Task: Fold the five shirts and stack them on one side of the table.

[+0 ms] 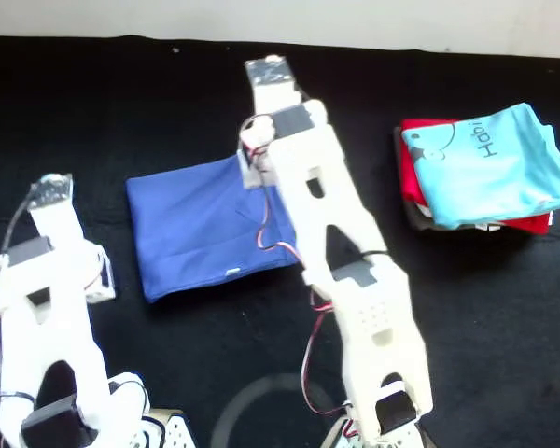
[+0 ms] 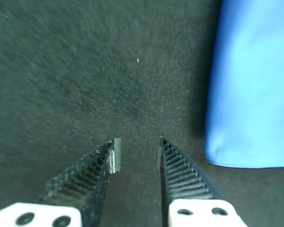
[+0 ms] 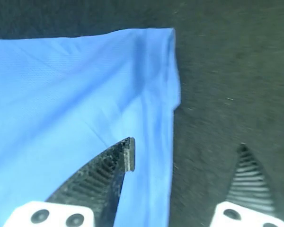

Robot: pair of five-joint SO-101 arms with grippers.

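One folded blue shirt (image 1: pixel 205 224) is lying on the bench (image 1: pixel 504 317), left of the stack (image 1: pixel 485 173). Both claws are gaping: the right claw (image 3: pixel 185 150) straddling its far right corner, the left claw (image 2: pixel 136 153) over bare bench. We are aiming to pinch every layer.

A blue shirt (image 1: pixel 201 224), folded into a flat rectangle, lay on the dark desk (image 1: pixel 448 308). One edge ran between the fingers of the right pincer (image 3: pixel 184 149), with one finger over the cloth. Its opposite edge lay near the left pincer (image 2: pixel 137 146). Well apart from both pincers, a folded light-blue shirt (image 1: pixel 490 163) topped a red shirt (image 1: pixel 413 177) in a stack.
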